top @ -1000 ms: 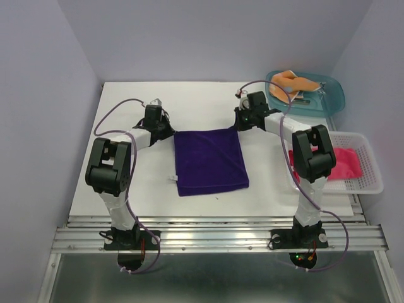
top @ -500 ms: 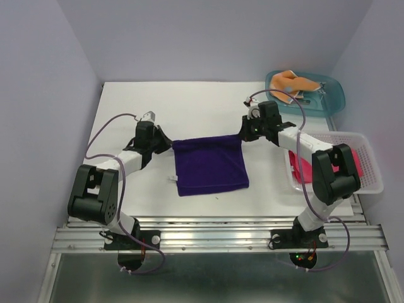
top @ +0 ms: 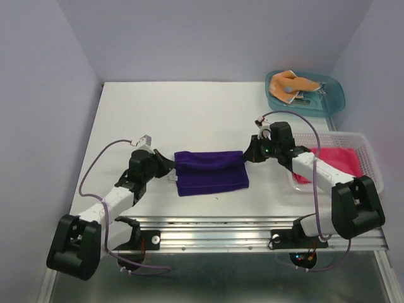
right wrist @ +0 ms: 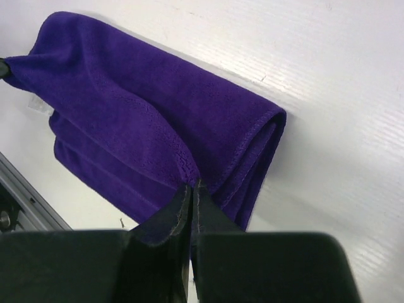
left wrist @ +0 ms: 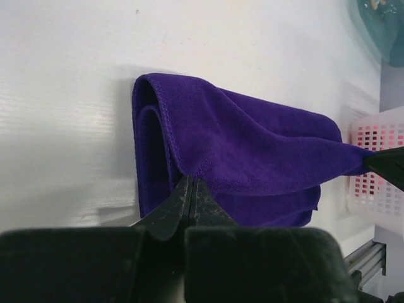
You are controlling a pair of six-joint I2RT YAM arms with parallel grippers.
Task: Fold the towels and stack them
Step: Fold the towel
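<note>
Dark purple cloth towel [top: 210, 170] lies half-folded at near centre, corners clamped by left gripper [left wrist: 191, 189] and right gripper [right wrist: 191, 188]; pink-red towel [top: 347, 161] in right white basket [top: 369, 184] and dotted orange towel [top: 287, 83] in far teal tray [top: 329, 104] apparently await folding.

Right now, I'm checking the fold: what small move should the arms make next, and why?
Probably draw both corners nearer and lower them: left gripper and right gripper are shut on the purple towel, whose lifted edge covers only part of the layer below.
</note>
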